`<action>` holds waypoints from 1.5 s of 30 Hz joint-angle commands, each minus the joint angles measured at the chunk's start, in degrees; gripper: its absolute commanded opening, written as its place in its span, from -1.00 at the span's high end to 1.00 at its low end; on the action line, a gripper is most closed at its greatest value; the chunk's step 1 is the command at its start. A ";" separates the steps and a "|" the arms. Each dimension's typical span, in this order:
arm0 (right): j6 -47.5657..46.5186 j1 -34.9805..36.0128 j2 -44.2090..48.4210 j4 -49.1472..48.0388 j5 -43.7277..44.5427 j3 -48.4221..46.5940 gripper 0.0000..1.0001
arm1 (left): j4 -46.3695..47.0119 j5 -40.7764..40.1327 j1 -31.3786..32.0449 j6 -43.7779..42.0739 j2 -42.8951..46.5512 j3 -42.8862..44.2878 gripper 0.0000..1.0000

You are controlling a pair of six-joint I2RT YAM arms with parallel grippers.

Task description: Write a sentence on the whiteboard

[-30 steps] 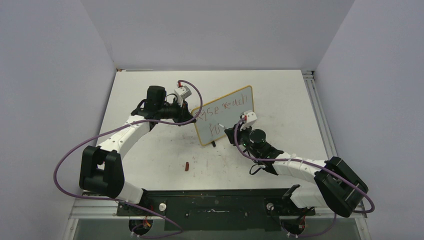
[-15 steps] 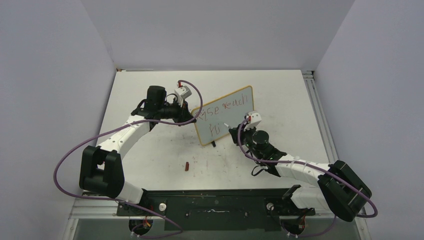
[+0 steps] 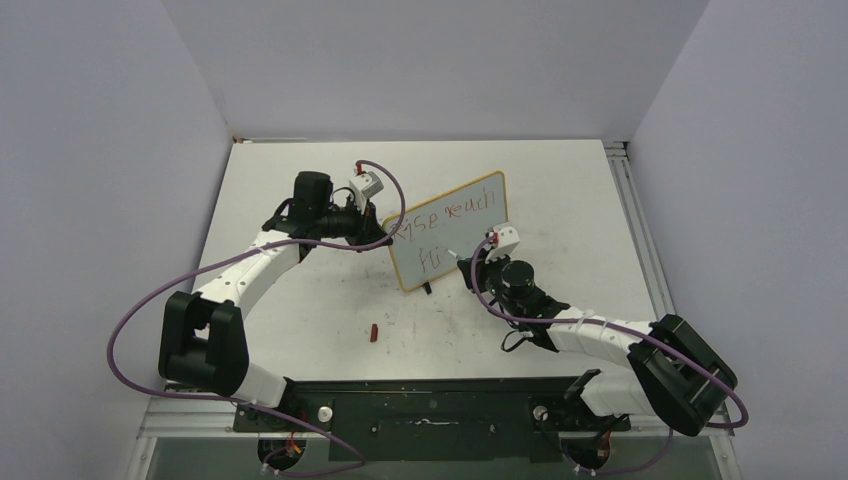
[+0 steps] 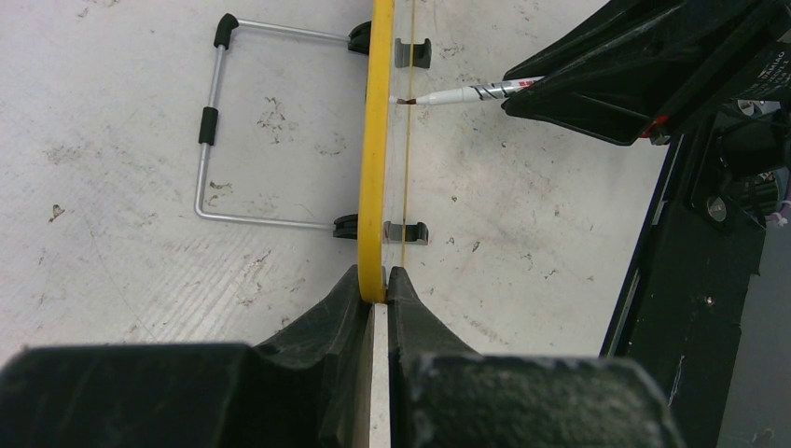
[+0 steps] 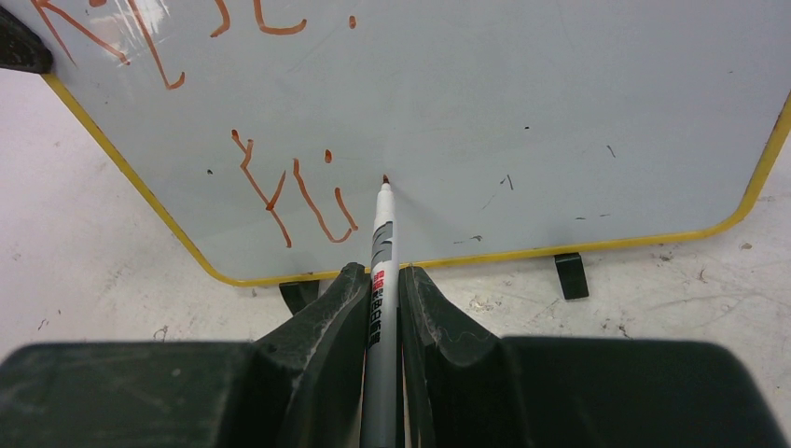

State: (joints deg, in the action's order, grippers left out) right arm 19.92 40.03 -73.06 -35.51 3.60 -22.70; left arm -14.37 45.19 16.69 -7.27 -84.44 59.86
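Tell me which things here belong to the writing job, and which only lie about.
In the job:
- whiteboard, clamped at its edge by the left gripper
- sentence in red letters
- marker, held in the right gripper

Lying about:
- small red piece on the table, perhaps a cap

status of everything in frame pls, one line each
Small yellow-framed whiteboard: upright on its stand, one end clamped.
Red-brown handwritten sentence: unfinished, second line barely begun.
White-grey marker: uncapped, tip at board.
Left gripper: shut on whiteboard.
Right gripper: shut on marker.
Small red piece: loose on table.
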 commanded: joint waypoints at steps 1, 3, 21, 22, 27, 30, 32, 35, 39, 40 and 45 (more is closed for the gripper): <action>-1.17 -0.45 -0.41 -4.83 -2.19 -2.14 0.89 | -1.45 0.38 0.54 -1.79 0.71 1.06 1.00; -1.20 -0.34 -0.60 -4.99 -2.75 -2.02 0.89 | -1.41 0.35 0.54 -1.79 0.79 1.12 1.00; -0.10 0.05 -1.43 -3.54 0.15 0.85 0.89 | -1.45 0.34 0.54 -1.84 0.70 1.10 1.00; -0.13 0.08 -1.24 -3.41 0.49 0.82 0.89 | -1.45 0.34 0.54 -1.86 0.74 1.06 1.00; -0.38 -0.02 -0.71 -3.19 1.55 0.14 0.89 | -1.45 0.32 0.54 -1.87 0.81 1.10 1.00; -0.88 -0.03 -0.12 -3.09 2.05 -0.73 0.89 | -1.45 0.41 0.54 -1.85 0.85 1.06 1.00; -1.29 -0.02 0.35 -2.86 2.19 -1.42 0.89 | -1.45 0.40 0.54 -1.83 0.88 1.06 1.00; -1.70 -0.03 0.78 -2.53 2.34 -2.32 0.89 | -1.45 0.42 0.54 -1.85 0.95 1.07 1.00; -1.93 -0.02 0.98 -2.47 2.16 -2.81 0.89 | -1.45 0.43 0.54 -1.79 0.98 1.07 1.00; -1.93 0.04 0.97 -2.55 2.17 -2.80 0.89 | -1.45 0.47 0.54 -1.76 1.00 1.12 1.00; -1.82 0.02 1.31 -2.57 2.16 -2.47 0.89 | -1.41 0.51 0.54 -1.79 1.04 1.10 1.00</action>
State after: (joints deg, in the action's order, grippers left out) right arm 18.61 40.16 -73.60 -35.18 4.10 -22.98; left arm -14.37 45.12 16.73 -7.27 -84.42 59.86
